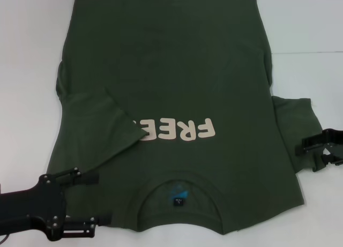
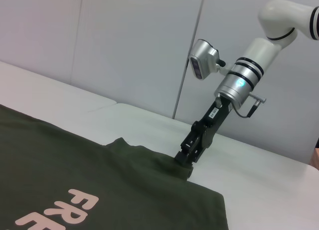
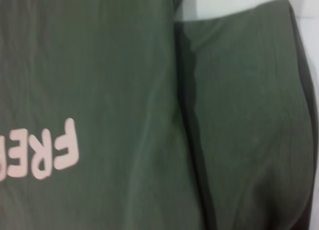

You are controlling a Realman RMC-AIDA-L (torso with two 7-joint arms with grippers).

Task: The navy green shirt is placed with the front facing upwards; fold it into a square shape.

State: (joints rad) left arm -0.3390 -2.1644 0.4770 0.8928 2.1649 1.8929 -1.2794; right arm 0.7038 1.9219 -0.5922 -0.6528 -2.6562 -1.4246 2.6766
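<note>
Table [image 1: 316, 22]: white surface, bare around the cloth on the far and right sides.
Shirt: the navy green shirt [image 1: 182, 81] lies front up in the middle of the table, collar toward the robot, hem at the far edge. The left sleeve [image 1: 94, 126] is already folded inward over the chest and hides the end of the word.
Right sleeve [image 1: 297, 126]: still spread flat, sticking out past the body's side seam.
Left gripper [image 1: 86, 200]: raised at the near left, by the shoulder corner, fingers spread wide with nothing between them.
Right gripper [image 2: 185, 157]: down at the outer edge of the right sleeve, tips on the cloth; I cannot tell whether the fingers have closed on it.
Lettering [image 1: 179, 129]: cream print, a handy marker for the fold line.
Neck label [image 1: 178, 202]: small dark tag inside the collar.
Step in hand, as I judge it: fold the right sleeve inward. Take only the sleeve layer, lift little, carry it straight across toward the lettering, lay it flat so the side edge runs parallel to the left one, then release without dragging the body.
</note>
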